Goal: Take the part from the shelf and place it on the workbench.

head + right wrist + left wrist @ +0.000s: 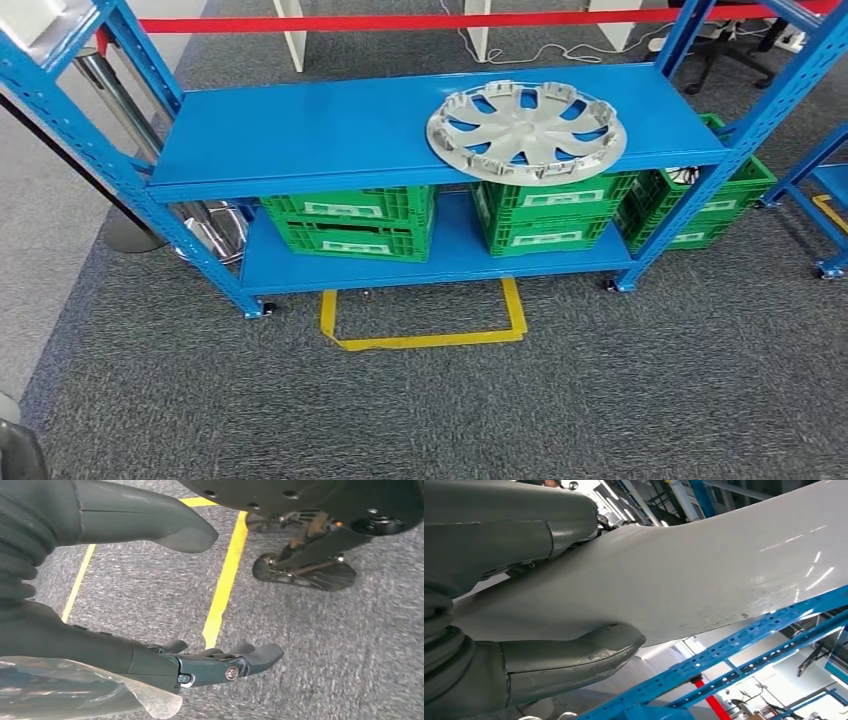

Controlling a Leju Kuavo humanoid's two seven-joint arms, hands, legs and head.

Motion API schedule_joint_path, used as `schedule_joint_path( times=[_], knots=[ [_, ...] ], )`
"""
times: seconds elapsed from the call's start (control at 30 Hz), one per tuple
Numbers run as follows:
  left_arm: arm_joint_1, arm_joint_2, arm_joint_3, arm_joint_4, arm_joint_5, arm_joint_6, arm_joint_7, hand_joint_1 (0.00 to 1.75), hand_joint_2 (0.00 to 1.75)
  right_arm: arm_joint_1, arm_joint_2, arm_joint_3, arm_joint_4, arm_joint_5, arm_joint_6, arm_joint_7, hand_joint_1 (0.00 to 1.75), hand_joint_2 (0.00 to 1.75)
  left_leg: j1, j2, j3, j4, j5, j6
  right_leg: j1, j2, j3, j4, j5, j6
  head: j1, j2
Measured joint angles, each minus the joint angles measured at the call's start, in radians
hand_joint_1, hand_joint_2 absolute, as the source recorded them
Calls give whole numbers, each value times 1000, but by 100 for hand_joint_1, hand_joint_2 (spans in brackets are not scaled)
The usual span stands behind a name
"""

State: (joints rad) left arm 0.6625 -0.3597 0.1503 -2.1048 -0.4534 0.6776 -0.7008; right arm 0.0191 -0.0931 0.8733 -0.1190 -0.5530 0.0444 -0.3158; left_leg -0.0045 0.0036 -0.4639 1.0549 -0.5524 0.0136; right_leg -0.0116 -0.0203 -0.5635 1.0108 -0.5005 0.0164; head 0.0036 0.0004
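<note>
The part is a silver hubcap [527,131], lying flat on the right half of the blue shelf's [300,130] upper board, with its front rim over the board's edge. Neither hand touches it. In the left wrist view my left hand [459,645] has its thumb [574,657] and fingers [514,525] spread apart, and a smooth white surface [704,575] lies close behind them. My right hand [30,555] hangs over the grey carpet with thumb [150,520] and fingers [225,662] apart and nothing between them.
Green crates [348,222] [545,212] fill the lower board, and another [700,205] stands behind the right post. A yellow tape square [425,328] marks the carpet before the shelf. A red barrier tape [400,22] runs behind it, a chrome post [120,110] stands left, and a second blue rack [825,185] stands right.
</note>
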Motion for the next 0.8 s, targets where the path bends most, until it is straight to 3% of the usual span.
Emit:
schedule_joint_path(
  times=[0.07, 0.13, 0.17, 0.2, 0.27, 0.3, 0.33, 0.37, 0.4, 0.43, 0.47, 0.53, 0.57, 0.63, 0.67, 0.7, 0.77, 0.8],
  knots=[
    [1, 0, 0, 0, 0, 0, 0, 175, 175, 0, -1, 8, 0, 7, 0, 0, 0, 175, -5, -1, 31, -67, -10, 8, -1, 0, -12, 2, 18, 12, 0, 0],
    [2, -1, 0, 0, 1, 0, 0, 175, 175, 1, -5, 14, 2, 12, 0, 1, 0, 175, -5, 2, 17, -81, 4, 15, -2, 1, -25, 0, 26, 24, 0, 0],
    [2, -1, 0, 0, 1, 0, 0, 175, 175, 2, -6, 17, 3, 14, 0, 1, 0, 175, -2, 3, 8, -88, 14, 21, -2, 3, -35, 11, 5, 28, 2, 0],
    [2, -2, 0, 0, 1, 0, 0, 175, 175, 3, -7, 21, 4, 15, 1, 1, 0, 175, 0, 5, -5, -93, 26, 27, -2, 6, -46, 38, -33, 31, 4, 0],
    [3, -2, 0, 0, 5, 3, 0, 175, 175, 4, -9, 26, 5, 17, 0, 2, 0, 175, 1, 6, -32, -93, 46, 34, -4, 13, -69, 145, -136, 36, 8, 0],
    [3, -2, 0, 0, 8, 4, 0, 175, 175, 4, -10, 27, 5, 17, -1, 3, 0, 175, 0, 7, -47, -89, 57, 34, -5, 15, -75, 205, -163, 38, 9, 0],
    [2, -2, 0, 0, 13, 5, 0, 175, 175, 3, -11, 29, 5, 17, -4, 4, 0, 175, -2, 8, -63, -84, 67, 34, -4, 16, -73, 252, -162, 40, 9, 0],
    [2, -2, 0, 0, 17, 5, 0, 175, 175, 2, -11, 30, 5, 17, -6, 6, 0, 175, -2, 9, -80, -78, 76, 33, -4, 16, -61, 273, -135, 41, 9, 0],
    [2, -2, 0, 0, 20, 5, 0, 175, 175, 2, -12, 32, 5, 17, -9, 7, 0, 175, -2, 9, -98, -70, 84, 32, -5, 16, -34, 260, -94, 42, 9, 0],
    [2, -2, 0, 0, 22, 5, 0, 175, 175, 1, -12, 33, 5, 17, -11, 8, 0, 175, -2, 9, -115, -60, 91, 29, -5, 17, 10, 212, -62, 42, 9, 0],
    [2, -2, 1, 0, 22, 5, 0, 175, 175, -1, -13, 35, 4, 17, -12, 7, 0, 175, -4, 8, -130, -50, 97, 26, -6, 18, 67, 136, -55, 42, 10, 0],
    [1, -2, 1, 0, 23, 3, 0, 175, 175, -5, -14, 36, 4, 17, -12, 6, 0, 175, -6, 7, -145, -34, 111, 17, -4, 22, 169, -17, -89, 33, 8, 0],
    [1, -2, 1, 0, 23, 3, 0, 175, 175, -6, -15, 37, 4, 17, -12, 6, 0, 175, -7, 8, -146, -32, 119, 13, -1, 23, 192, -58, -106, 27, 8, 0],
    [0, -2, 1, 0, 24, 0, 0, 175, 175, -5, -15, 39, 5, 16, -12, 7, 0, 175, -5, 7, -151, -33, 133, 3, 0, 21, 181, -67, -100, 10, 7, 0],
    [0, -2, 1, 0, 26, -1, 0, 175, 175, -4, -15, 41, 5, 16, -12, 8, 0, 175, -3, 5, -157, -26, 115, -4, -1, 18, 168, -64, -91, 1, 7, 0],
    [0, -2, 1, 0, 27, -3, 0, 175, 175, -3, -15, 41, 5, 15, -12, 9, 0, 175, -2, 3, -164, -5, 79, -10, -2, 14, 153, -62, -80, -7, 4, 0],
    [0, -2, 1, 0, 30, -4, 0, 175, 175, -1, -15, 42, 5, 15, -12, 10, 0, 175, 2, 2, -177, 94, -36, -22, -2, 8, 121, -57, -57, -17, 0, 0],
    [-1, -2, 1, 0, 30, -4, 0, 175, 175, -1, -15, 42, 5, 15, -12, 10, 0, 175, 3, 2, -180, 158, -79, -25, -1, 6, 105, -53, -46, -19, -2, 0]
  ],
)
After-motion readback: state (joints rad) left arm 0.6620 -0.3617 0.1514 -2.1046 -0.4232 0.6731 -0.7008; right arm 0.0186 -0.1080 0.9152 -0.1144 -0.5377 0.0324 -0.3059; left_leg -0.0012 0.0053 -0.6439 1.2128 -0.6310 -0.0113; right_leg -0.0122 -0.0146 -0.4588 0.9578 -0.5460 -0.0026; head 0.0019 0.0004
